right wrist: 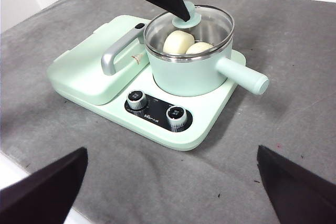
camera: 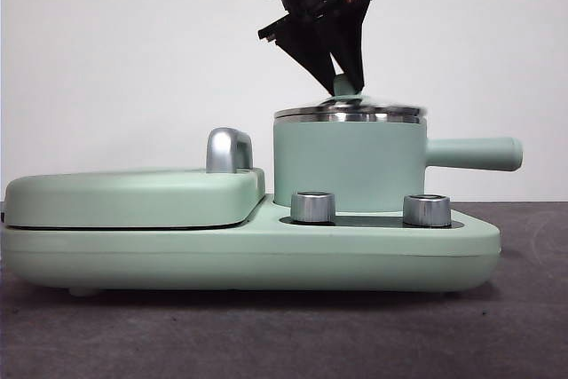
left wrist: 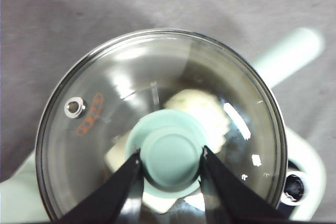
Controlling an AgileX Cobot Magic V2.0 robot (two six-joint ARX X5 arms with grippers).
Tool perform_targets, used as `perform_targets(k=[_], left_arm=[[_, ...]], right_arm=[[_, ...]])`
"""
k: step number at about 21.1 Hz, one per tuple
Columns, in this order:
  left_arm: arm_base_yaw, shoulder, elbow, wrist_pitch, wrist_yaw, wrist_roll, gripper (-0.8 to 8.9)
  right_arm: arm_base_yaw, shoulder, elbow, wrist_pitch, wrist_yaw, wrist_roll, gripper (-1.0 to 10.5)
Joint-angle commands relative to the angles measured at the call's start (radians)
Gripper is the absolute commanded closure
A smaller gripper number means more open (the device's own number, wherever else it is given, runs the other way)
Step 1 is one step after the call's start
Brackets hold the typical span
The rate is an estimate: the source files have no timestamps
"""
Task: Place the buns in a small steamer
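Note:
The small steamer is a mint-green pot with a long side handle, standing on the right of a green cooker base. Its glass lid lies on the steel rim. My left gripper comes down from above and is opening at the lid's green knob. Two cream-white buns lie inside the pot, seen through the glass: one smooth, one beside it. They also show under the lid in the left wrist view. My right gripper is open, high above the table's near side, away from the pot.
A flat green lidded griddle with a steel handle fills the base's left half. Two steel dials sit on the base in front of the pot. The cooker stands on a grey table.

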Motion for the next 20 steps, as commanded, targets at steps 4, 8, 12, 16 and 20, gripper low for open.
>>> perform_targets(k=[4, 8, 12, 16, 20], left_arm=[[-0.027, 0.027, 0.027, -0.011, -0.030, 0.006, 7.99], [-0.027, 0.027, 0.027, -0.010, -0.027, -0.021, 6.97], [-0.025, 0.021, 0.030, -0.001, -0.027, -0.078, 2.32], [-0.016, -0.034, 0.030, -0.058, -0.027, -0.127, 2.18], [-0.014, -0.132, 0.028, -0.233, -0.017, -0.189, 2.20]], right_arm=[[0.007, -0.002, 0.009, 0.010, 0.002, 0.013, 4.3], [0.007, -0.002, 0.009, 0.010, 0.002, 0.013, 4.3], [0.007, -0.002, 0.009, 0.010, 0.002, 0.013, 4.3], [0.007, -0.002, 0.009, 0.009, 0.002, 0.013, 4.3], [0.007, -0.002, 0.009, 0.010, 0.001, 0.013, 4.3]])
